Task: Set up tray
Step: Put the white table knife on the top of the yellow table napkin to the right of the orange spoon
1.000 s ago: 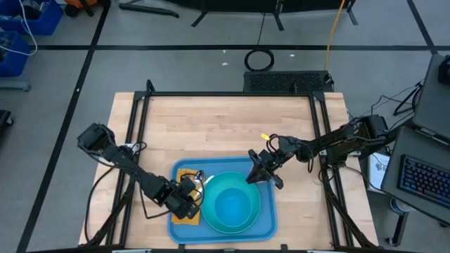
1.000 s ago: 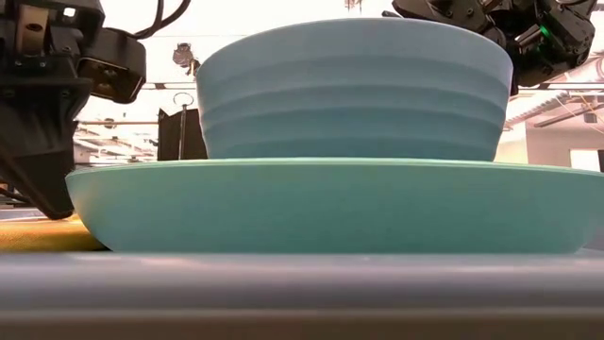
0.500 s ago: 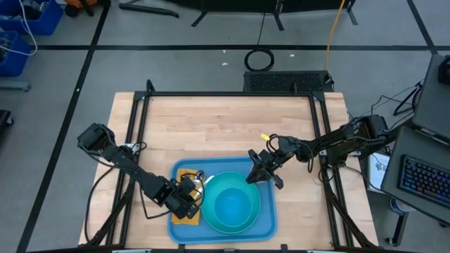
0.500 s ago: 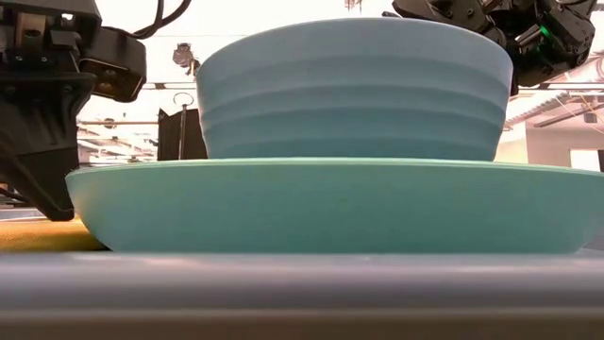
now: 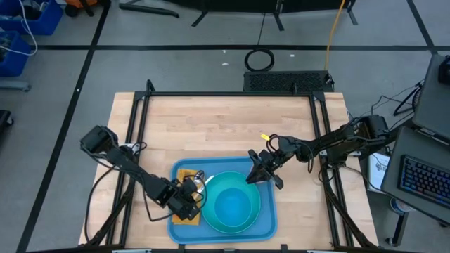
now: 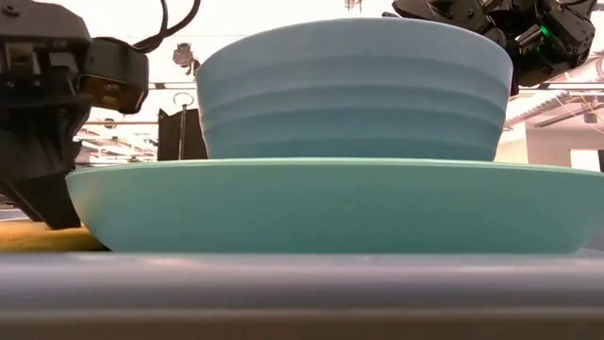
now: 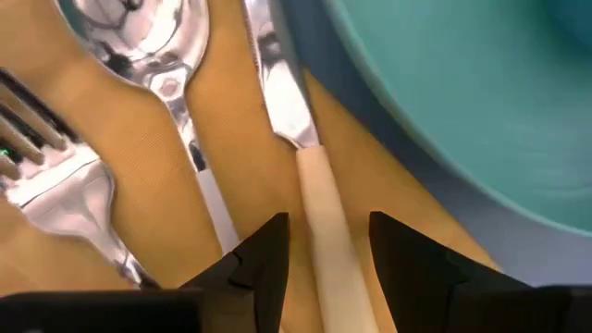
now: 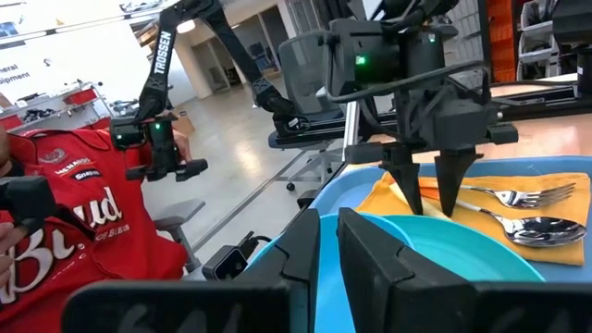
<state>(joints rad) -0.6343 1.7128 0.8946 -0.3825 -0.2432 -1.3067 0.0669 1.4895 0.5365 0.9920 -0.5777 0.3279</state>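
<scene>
The tray [image 5: 264,223] sits at the lower centre of the high view, on the worktop [image 5: 225,133], carrying a yellow napkin [image 5: 184,215] with fork [image 7: 65,199], spoon [image 7: 153,55] and knife [image 7: 310,176], plus a turquoise plate [image 6: 311,203] and bowl [image 6: 354,90]. The left gripper [image 7: 324,245] hovers spread apart astride the knife handle (not yet touching). The right gripper [image 8: 326,242] is nearly closed at the bowl's far rim, gripping nothing visible. The tray looks stiff, light and slick; its low rim seems the best hold.

Two black jointed arms with looping black cables; the left gripper [image 8: 425,176] has tapered black fingers and a green light.
</scene>
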